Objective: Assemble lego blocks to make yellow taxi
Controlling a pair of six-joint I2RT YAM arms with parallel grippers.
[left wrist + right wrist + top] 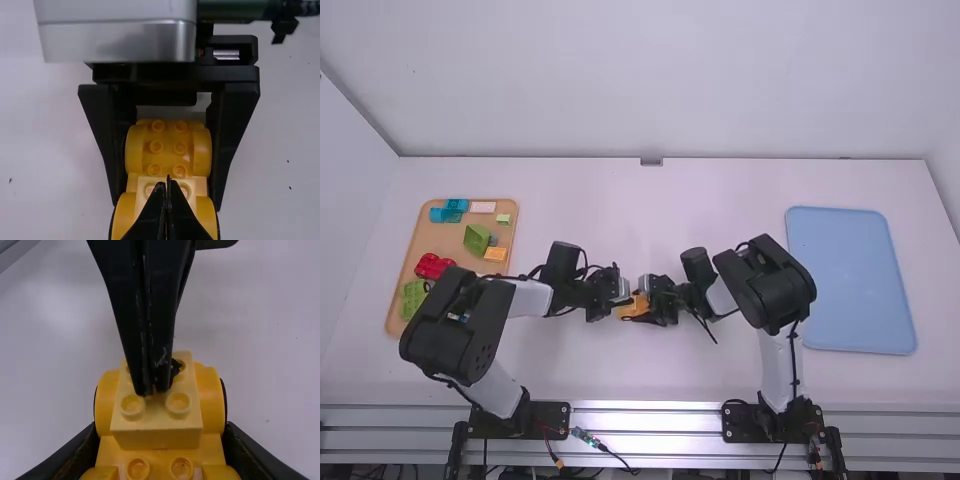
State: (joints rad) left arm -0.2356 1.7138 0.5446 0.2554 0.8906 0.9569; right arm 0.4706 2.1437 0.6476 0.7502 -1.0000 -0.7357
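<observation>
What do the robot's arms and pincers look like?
The left arm and right arm have white tubes, chunky rounded black joints and thin black cables. The left pincer and right pincer are black, each with two fingers that get narrower. The left one's fingers have pale scratches.

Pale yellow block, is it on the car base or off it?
On. The pale yellow block sits studs-up on the yellow car base, under the shut left gripper; whether it's pressed fully home, I cannot tell.
</observation>
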